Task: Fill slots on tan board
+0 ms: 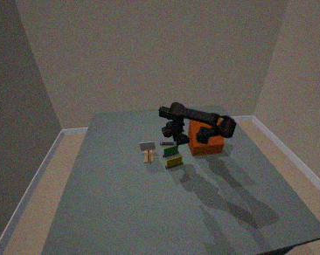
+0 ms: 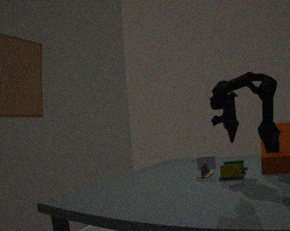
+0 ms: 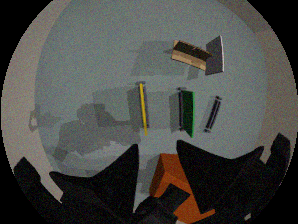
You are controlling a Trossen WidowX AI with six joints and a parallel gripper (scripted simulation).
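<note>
Black, pointed fingertips hang above matte grey-green tabletop [image 1: 121, 196] [image 2: 150, 202] [image 3: 115, 30].

We see the black gripper [image 2: 231, 141] pointing down, high over the table [image 2: 158, 190]. Below it, a yellow board [image 2: 231, 171] stands in front of a green board [image 2: 238, 162]. The gray one [image 2: 206, 162] beside them looks upright, we think.

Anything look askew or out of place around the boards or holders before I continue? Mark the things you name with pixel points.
Nothing stands out: the yellow board [image 1: 174, 161] [image 2: 230, 172] [image 3: 143, 107] and green board [image 1: 170, 151] [image 3: 188, 113] stand in their holders, and the white board [image 1: 147, 146] [image 2: 206, 162] [image 3: 215, 56] stands crosswise on the tan board [image 1: 145, 157] [image 3: 191, 61].
</note>
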